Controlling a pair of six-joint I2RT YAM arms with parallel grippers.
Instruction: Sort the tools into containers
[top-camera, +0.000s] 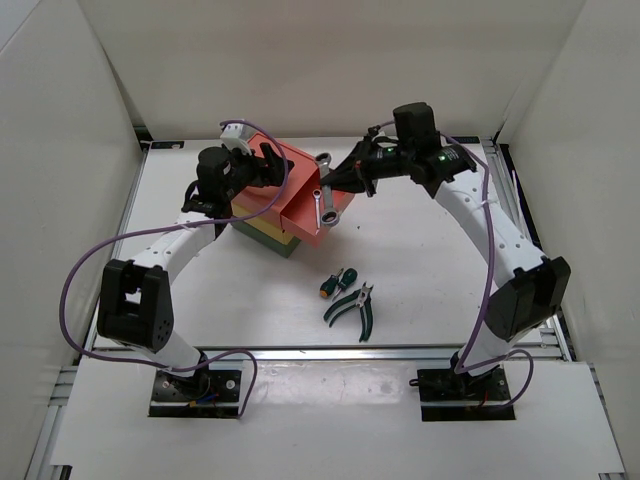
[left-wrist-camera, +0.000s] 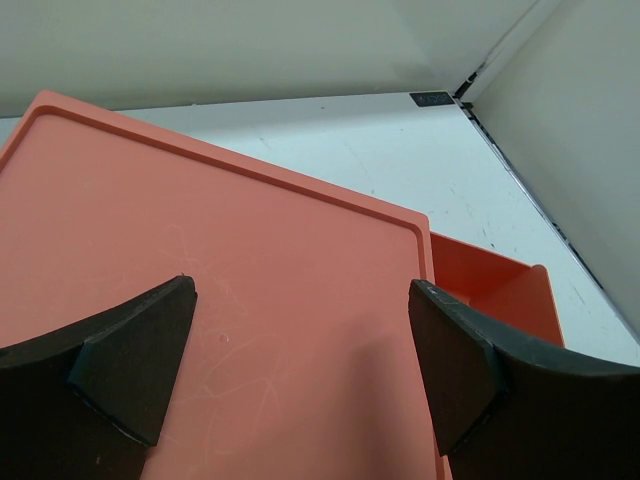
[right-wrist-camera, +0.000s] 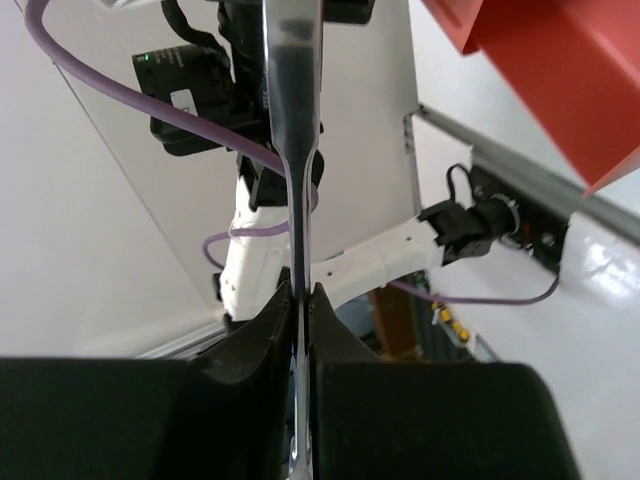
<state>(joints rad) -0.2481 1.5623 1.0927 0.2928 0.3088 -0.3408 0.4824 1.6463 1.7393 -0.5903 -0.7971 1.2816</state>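
Silver wrench, clamped in right gripper

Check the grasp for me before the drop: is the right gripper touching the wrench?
Touching. The right wrist view shows the right gripper shut on the wrench, its jaws pinching the shank from both sides with no gap.

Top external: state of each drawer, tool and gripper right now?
Red top drawer: pulled open.
Yellow drawer: looks shut.
Green drawer: looks shut.
Right gripper: shut on wrench.
Wrench: lifted, at the open drawer.
Left gripper: open, over the red top drawer's lid.
Pliers: lying on table, unsorted.
Screwdrivers: both lying on table beside pliers.
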